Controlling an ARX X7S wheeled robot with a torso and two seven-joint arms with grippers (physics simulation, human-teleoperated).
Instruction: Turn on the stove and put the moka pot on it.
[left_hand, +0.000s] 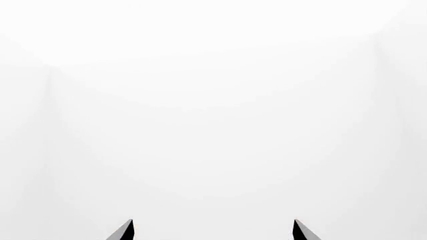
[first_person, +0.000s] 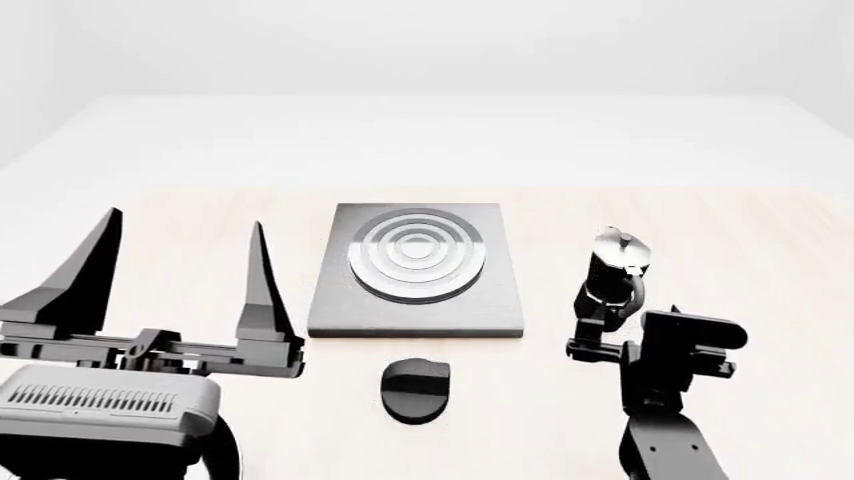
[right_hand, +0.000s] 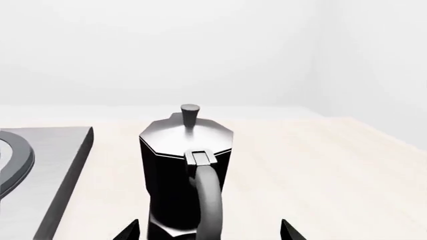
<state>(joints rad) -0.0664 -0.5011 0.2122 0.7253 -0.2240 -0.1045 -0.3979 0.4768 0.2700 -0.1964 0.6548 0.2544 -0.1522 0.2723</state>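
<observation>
The stove (first_person: 494, 300) is a flat grey square plate with raised silver rings, lying mid-table. Its round black knob (first_person: 415, 387) lies apart, just in front of it. The black-and-silver moka pot (first_person: 614, 262) stands upright to the right of the stove, handle towards me. In the right wrist view the moka pot (right_hand: 167, 165) fills the centre, beside the stove's edge (right_hand: 60, 165). My right gripper (right_hand: 210, 229) is open, with its tips on either side of the pot's handle and not touching it. My left gripper (first_person: 182, 228) hangs open and empty, raised at the left. The left wrist view shows only this gripper (left_hand: 213, 226) against white.
The light wooden table (first_person: 747, 260) runs out to either side of the stove. White walls and floor lie beyond its far edge. My right arm's camera mount (first_person: 681, 345) stands just in front of the pot.
</observation>
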